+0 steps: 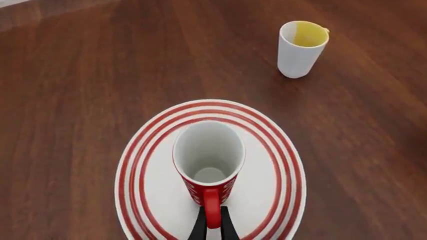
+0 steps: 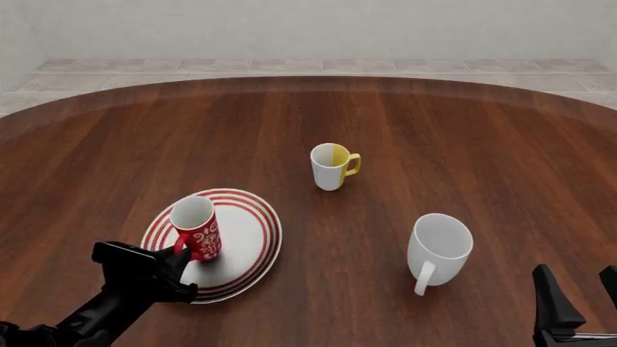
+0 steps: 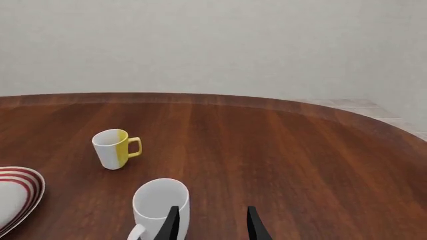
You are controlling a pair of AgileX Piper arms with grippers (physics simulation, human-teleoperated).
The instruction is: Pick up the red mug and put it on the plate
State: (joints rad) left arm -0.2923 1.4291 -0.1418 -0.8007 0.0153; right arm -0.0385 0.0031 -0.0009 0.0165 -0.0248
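Dark wooden tabletop [image 2: 463, 137] carries a round white red-ringed plate [image 2: 253, 249], on which the red floral mug [image 2: 198, 230] stands upright. Left gripper [image 1: 212, 227] pinches the mug's handle; right gripper [image 3: 212, 220], fingers apart, hovers near a plain white mug [image 2: 438, 249].

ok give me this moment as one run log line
red mug: upright on plate | left gripper: fingers shut on mug handle | right gripper: open, holding nothing, beside white mug | white-and-yellow mug: untouched
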